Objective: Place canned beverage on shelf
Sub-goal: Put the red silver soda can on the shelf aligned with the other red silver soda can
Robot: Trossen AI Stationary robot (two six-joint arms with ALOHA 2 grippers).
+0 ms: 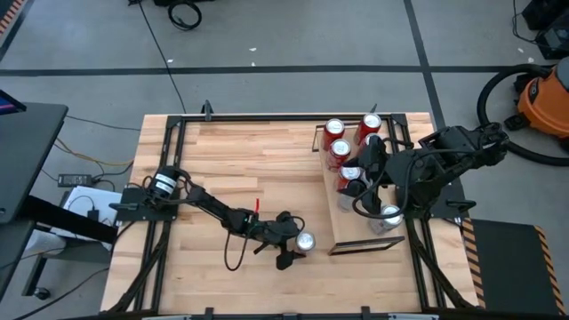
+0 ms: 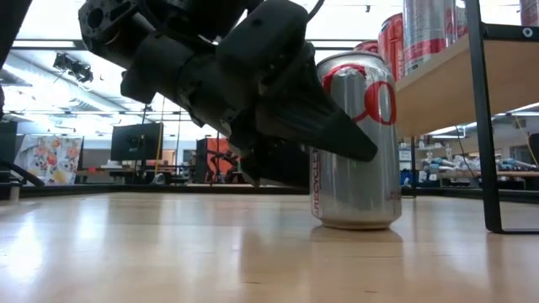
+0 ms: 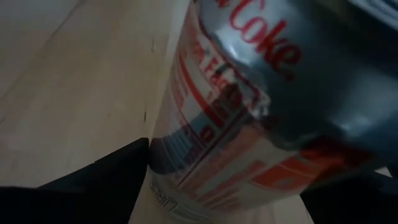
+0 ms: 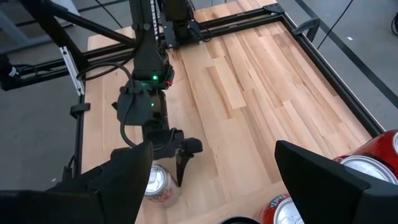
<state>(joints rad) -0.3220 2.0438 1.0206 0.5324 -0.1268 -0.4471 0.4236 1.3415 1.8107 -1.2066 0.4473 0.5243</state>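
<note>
A silver Diet Coke can stands upright on its base on the plank tabletop, near the middle front; it also shows in the low view and the left wrist view. My left gripper is open, with one finger on each side of this can. The shelf is the light-wood board at the right, and it carries several red cans and a silver one. My right gripper is open and empty, above the cans on the shelf. My left gripper comes at the silver can from the table's left, slanting down, with one finger on each side of the can's body. The can stands on the table. I cannot tell whether the fingers touch it.
The shelf's dark end rim and post stand just right of the silver can, with the board raised above the tabletop. Black metal rails run round the table. Bare planks lie at the middle and far left.
</note>
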